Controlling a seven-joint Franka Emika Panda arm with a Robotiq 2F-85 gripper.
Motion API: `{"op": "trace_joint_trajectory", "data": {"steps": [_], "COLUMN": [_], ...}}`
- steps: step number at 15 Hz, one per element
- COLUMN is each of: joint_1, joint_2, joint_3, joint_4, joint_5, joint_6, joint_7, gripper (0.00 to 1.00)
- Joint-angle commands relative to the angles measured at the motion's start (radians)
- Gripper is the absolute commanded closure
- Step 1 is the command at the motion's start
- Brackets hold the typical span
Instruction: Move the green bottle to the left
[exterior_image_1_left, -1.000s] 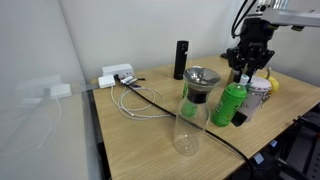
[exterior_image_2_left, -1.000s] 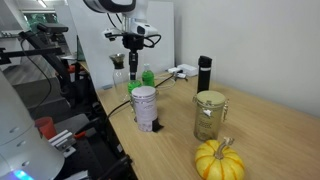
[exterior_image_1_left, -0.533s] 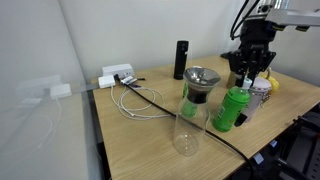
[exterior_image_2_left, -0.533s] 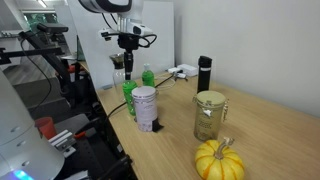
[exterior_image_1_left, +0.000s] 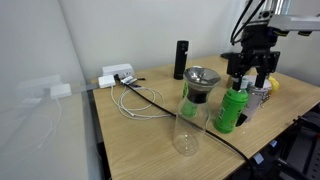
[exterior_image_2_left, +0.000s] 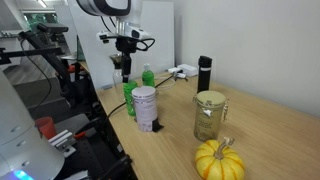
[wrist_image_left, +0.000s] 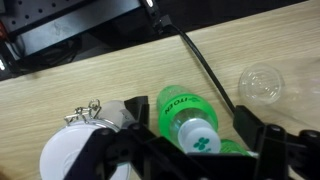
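Now, bottle: bright green plastic bottle (exterior_image_1_left: 231, 106) with rounded cap, stood on the pale wood-grain table (exterior_image_1_left: 140, 140) beside the clear glass carafe (exterior_image_1_left: 196, 100).
Gripper: black gripper (exterior_image_1_left: 250, 76) held above it, jaws spread, nothing gripped.

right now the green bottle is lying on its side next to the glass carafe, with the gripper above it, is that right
Not quite. The green bottle stands upright on its base, not on its side, as an exterior view shows. The rest holds: it is next to the glass carafe, with the gripper above it.
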Motion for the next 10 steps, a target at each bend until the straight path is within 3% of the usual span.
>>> {"op": "trace_joint_trajectory", "data": {"steps": [1, 5, 9, 10], "joint_1": [0.004, -0.001, -0.032, -0.027], "joint_2": [-0.03, -0.11, -0.214, -0.182], "joint_3": [-0.014, -0.044, -0.083, -0.061], "joint_4": [0.011, 0.019, 0.022, 0.027], "joint_5": [0.05, 0.126, 0.146, 0.12], "joint_6": [-0.047, -0.147, -0.277, -0.235], "joint_7": [-0.061, -0.129, -0.104, -0.1], "gripper": [0.0, 0.0, 0.0, 0.0]}}
